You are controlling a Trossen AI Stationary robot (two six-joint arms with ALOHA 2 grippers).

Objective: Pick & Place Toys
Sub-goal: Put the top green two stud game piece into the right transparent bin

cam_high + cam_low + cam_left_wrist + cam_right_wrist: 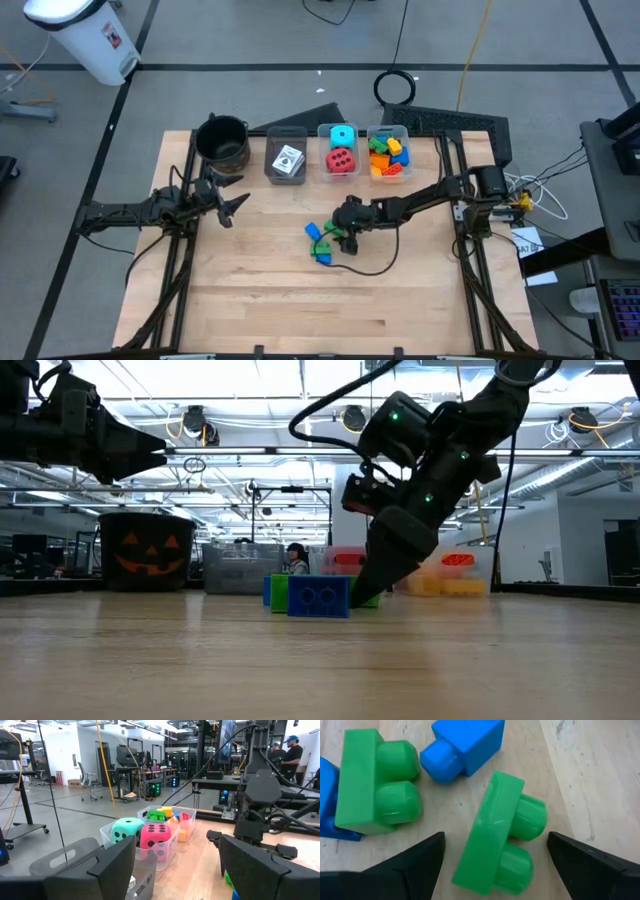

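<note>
Because I wanted the green brick [492, 837], I set the right gripper [495, 857] wide open astride it, gripping nothing, while the left gripper [228, 203] waited part-open and empty.

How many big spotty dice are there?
2. The cyan dotted die and the red dotted die sit together in the middle clear bin at the table's back, the red one nearer the arms. More may be hidden in other bins.

Bright overhead strip lighting, soft shadows
</note>
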